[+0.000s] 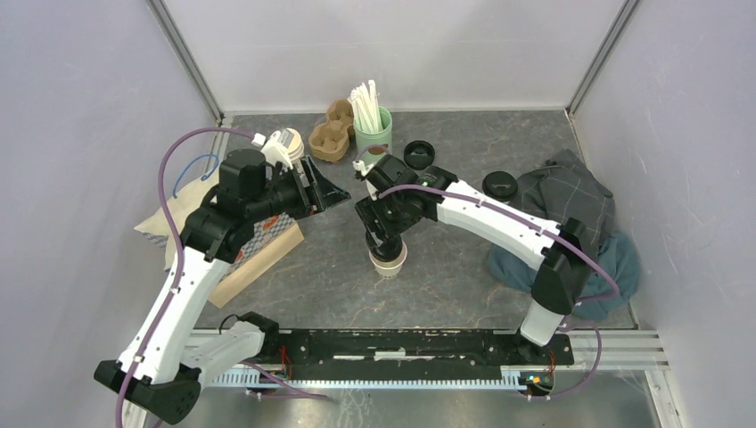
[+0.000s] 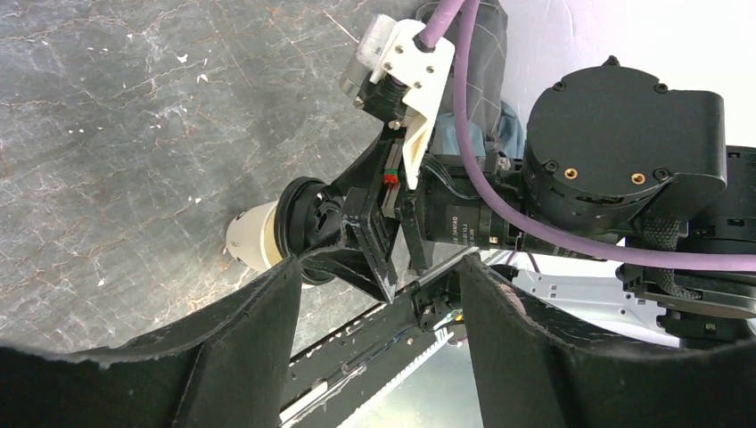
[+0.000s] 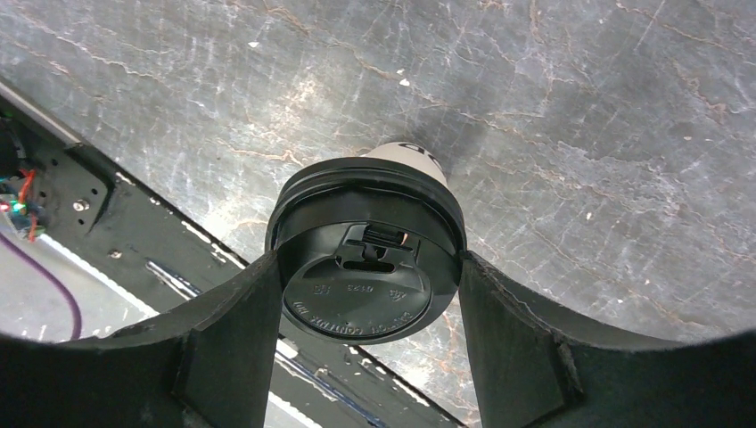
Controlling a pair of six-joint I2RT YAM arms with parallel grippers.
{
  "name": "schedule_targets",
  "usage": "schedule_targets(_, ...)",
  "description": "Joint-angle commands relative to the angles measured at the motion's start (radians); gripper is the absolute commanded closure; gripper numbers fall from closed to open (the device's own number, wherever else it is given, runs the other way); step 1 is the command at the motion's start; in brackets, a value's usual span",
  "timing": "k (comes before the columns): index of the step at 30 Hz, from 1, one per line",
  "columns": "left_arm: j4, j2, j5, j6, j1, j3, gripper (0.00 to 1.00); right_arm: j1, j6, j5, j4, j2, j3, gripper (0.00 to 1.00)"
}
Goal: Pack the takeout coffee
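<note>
The takeout coffee [image 1: 390, 259], a small white paper cup with a black lid, stands near the middle of the dark table. My right gripper [image 1: 385, 239] reaches down over it. In the right wrist view both fingers [image 3: 241, 321] press against opposite sides of the lid's rim [image 3: 365, 276], so the gripper [image 3: 367, 267] is shut on it. My left gripper [image 1: 326, 192] hangs in the air to the cup's upper left, open and empty. In the left wrist view its gripper [image 2: 382, 267] has wide-spread jaws, and the cup [image 2: 258, 236] shows beyond them under the right gripper.
A brown paper bag [image 1: 258, 254] lies flat under the left arm. At the back are stacked white cups [image 1: 283, 143], a cardboard cup carrier [image 1: 332, 132] and a green cup of straws [image 1: 373, 120]. Loose black lids [image 1: 419, 153] [image 1: 500, 185] and a grey cloth heap [image 1: 571, 223] lie to the right.
</note>
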State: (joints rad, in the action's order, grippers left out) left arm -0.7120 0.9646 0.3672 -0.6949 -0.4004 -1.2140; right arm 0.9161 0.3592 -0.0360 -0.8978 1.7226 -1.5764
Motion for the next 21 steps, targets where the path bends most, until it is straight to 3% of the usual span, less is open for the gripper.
schedule_targets(1, -0.008, -0.022, 0.011, 0.052, 0.003, -0.022, 0.28, 0.019, -0.03, 0.082, -0.081, 0.033, -0.063, 0.29)
schedule_targets(21, -0.029, -0.012, -0.007, 0.081, 0.005, -0.042, 0.27, 0.045, -0.067, 0.111, -0.127, 0.101, -0.109, 0.27)
